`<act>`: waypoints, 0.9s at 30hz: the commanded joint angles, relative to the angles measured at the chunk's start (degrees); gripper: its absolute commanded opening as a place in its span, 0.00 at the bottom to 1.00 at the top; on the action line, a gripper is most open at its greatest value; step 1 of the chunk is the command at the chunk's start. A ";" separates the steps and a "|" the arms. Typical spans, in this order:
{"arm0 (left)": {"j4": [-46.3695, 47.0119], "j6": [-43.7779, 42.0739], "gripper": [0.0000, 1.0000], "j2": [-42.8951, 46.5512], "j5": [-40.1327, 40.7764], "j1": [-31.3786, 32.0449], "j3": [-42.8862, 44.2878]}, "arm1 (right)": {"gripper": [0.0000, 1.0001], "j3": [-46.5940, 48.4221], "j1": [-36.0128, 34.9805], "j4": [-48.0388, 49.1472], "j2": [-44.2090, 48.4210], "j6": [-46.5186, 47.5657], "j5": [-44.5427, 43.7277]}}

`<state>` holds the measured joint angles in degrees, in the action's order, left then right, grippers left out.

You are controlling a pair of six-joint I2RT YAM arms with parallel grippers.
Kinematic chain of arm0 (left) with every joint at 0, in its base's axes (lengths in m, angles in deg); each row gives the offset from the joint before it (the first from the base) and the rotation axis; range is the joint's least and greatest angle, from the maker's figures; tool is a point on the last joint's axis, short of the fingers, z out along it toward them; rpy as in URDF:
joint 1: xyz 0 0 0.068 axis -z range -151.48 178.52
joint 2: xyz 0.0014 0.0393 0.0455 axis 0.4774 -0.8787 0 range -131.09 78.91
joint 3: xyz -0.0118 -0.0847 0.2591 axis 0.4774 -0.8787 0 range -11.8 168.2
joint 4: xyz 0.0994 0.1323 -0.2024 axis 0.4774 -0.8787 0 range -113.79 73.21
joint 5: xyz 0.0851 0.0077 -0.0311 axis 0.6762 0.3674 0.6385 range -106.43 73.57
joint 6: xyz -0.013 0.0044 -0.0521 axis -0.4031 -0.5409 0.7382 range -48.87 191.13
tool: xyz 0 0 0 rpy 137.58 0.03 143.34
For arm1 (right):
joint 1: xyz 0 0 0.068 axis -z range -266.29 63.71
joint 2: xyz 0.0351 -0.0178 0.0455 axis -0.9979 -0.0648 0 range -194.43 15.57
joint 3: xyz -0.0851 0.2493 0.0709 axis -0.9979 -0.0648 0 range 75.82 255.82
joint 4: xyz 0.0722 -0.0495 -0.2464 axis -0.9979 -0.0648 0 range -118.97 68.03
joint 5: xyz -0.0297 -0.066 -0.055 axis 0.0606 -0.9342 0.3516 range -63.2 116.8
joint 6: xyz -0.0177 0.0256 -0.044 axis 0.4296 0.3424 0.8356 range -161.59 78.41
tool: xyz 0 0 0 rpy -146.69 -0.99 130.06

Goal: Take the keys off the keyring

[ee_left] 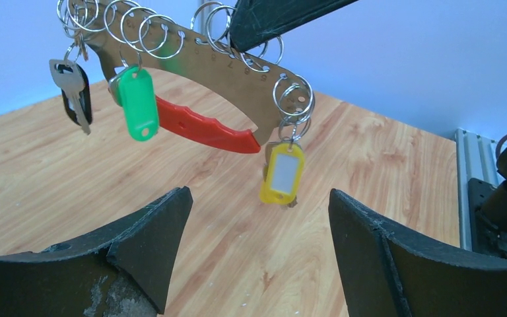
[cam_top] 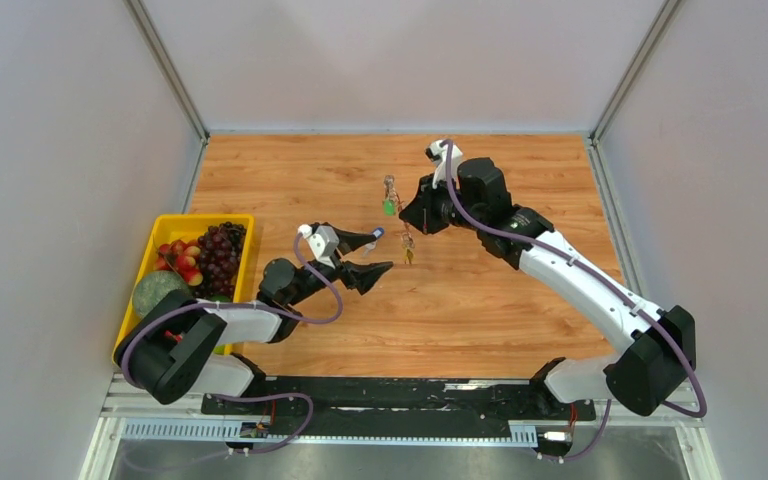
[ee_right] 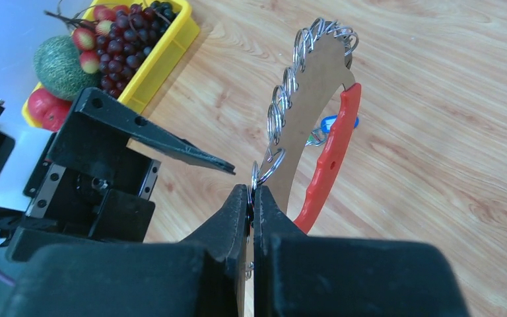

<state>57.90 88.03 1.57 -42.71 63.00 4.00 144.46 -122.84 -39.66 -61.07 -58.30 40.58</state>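
Grey keyring [ee_right: 313,99] in right gripper [ee_right: 251,198], keys [ee_left: 72,89] dangling

From above and behind both arm bases, looking steeply down, far enough back to take in the whole wooden table [cam_top: 480,320]. From the left wrist, aimed forward past the left gripper [ee_left: 259,198], close beneath the keyring [ee_left: 234,74]. From the right wrist, sighting along the right gripper [ee_right: 251,195], close on that same keyring, with the yellow tray [ee_right: 162,59] at upper left, seen also at the top view's left side.
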 commanded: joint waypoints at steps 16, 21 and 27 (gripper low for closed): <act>-1.83 -7.66 0.93 7.19 21.51 -0.11 -4.99 | 0.00 -2.31 0.02 -1.85 10.10 10.23 17.66; -2.52 -8.44 0.96 9.22 26.02 -0.52 -6.54 | 0.00 -2.13 0.04 -6.20 12.24 13.96 21.63; -0.19 -10.61 0.96 10.14 19.99 -0.55 -6.73 | 0.02 -2.90 0.00 -10.38 13.86 17.63 25.59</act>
<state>54.19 79.82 10.81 -19.33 62.56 -2.67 141.62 -122.84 -48.01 -49.34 -44.97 61.41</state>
